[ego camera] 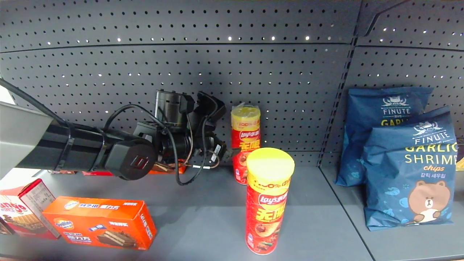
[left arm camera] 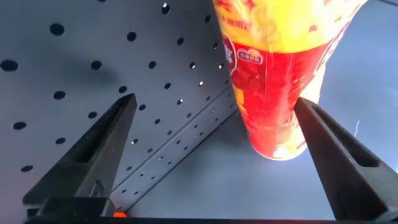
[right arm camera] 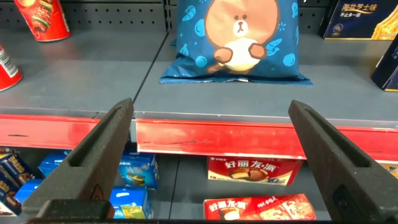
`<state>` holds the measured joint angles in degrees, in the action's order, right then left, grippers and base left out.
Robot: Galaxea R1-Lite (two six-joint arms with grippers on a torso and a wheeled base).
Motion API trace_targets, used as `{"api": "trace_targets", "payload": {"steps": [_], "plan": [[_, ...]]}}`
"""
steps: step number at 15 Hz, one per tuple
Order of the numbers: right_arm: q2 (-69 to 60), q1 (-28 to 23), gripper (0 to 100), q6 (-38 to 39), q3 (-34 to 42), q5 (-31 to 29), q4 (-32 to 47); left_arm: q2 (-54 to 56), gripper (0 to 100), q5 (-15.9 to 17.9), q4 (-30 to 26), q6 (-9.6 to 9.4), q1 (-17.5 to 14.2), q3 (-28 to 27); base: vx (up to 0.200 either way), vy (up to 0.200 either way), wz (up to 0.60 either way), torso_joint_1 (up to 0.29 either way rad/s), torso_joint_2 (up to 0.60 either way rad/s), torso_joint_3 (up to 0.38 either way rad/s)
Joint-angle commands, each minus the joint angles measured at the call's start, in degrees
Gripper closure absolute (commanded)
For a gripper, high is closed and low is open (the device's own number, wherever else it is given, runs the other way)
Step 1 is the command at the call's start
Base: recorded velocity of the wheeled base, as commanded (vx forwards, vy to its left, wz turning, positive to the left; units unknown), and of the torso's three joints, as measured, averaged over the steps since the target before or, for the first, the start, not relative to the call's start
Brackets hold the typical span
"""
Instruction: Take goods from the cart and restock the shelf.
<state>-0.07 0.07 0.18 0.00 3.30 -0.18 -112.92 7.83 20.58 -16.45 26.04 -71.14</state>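
Two red chip cans with yellow lids stand on the grey shelf (ego camera: 203,217): one at the back by the pegboard (ego camera: 245,141), one nearer the front (ego camera: 268,199). My left arm's wrist (ego camera: 181,134) sits just left of the back can. In the left wrist view, my left gripper (left arm camera: 214,102) is open. The back can (left arm camera: 280,81) stands upright just past its fingertips, touching neither finger. My right gripper (right arm camera: 210,109) is open and holds nothing. It hangs in front of the shelf's red front strip (right arm camera: 217,134), below a blue bear-print bag (right arm camera: 236,37).
Two blue shrimp-chip bags (ego camera: 409,170) lean at the shelf's right. An orange biscuit box (ego camera: 101,223) and a red wafer box (ego camera: 21,214) lie at the front left. The perforated back panel (ego camera: 217,72) closes the rear. Lower shelves hold snack boxes (right arm camera: 255,171).
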Motion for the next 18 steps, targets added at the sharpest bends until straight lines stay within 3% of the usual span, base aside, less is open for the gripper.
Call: {"api": "trace_targets", "payload": {"steps": [1, 4, 5, 8, 10, 12, 14, 18], "plan": [[0.07, 0.01, 0, -0.01, 0.00, 0.04, -0.08, 0.95, 0, -0.27, 0.43, -0.08, -0.02, 1.53, 0.000, 0.000, 0.00, 0.000, 0.00, 0.000], [0.07, 0.01, 0, -0.01, 0.00, -0.05, 0.01, 4.90, 0, -0.36, 2.36, -0.61, -0.02, 6.11, 0.000, 0.000, 0.00, 0.000, 0.00, 0.000], [0.07, 0.01, 0, -0.01, 0.00, 0.04, -0.08, 5.78, 0, -1.32, 2.36, -1.48, -0.64, 7.78, 0.000, 0.000, 0.00, 0.000, 0.00, 0.000], [0.07, 0.01, 0, -0.01, 0.00, 0.04, 0.01, 6.13, 0, -3.96, 2.36, -1.75, -1.25, 8.83, 0.000, 0.000, 0.00, 0.000, 0.00, 0.000], [0.07, 0.01, 0, -0.01, 0.00, -0.05, -0.08, 5.87, 0, -6.86, 2.36, -3.77, -1.17, 8.83, 0.000, 0.000, 0.00, 0.000, 0.00, 0.000], [0.07, 0.01, 0, -0.01, 0.00, -0.05, -0.08, 5.17, 0, -7.21, 2.45, -4.74, -0.64, 8.65, 0.000, 0.000, 0.00, 0.000, 0.00, 0.000], [0.07, 0.01, 0, -0.01, 0.00, 0.04, 0.01, 5.08, 0, -7.74, 3.33, -3.86, 0.33, 8.21, 0.000, 0.000, 0.00, 0.000, 0.00, 0.000], [0.07, 0.01, 0, -0.01, 0.00, 0.04, -0.08, 11.41, 0, -10.38, 5.97, -4.47, 0.86, 9.71, 0.000, 0.000, 0.00, 0.000, 0.00, 0.000]]}}
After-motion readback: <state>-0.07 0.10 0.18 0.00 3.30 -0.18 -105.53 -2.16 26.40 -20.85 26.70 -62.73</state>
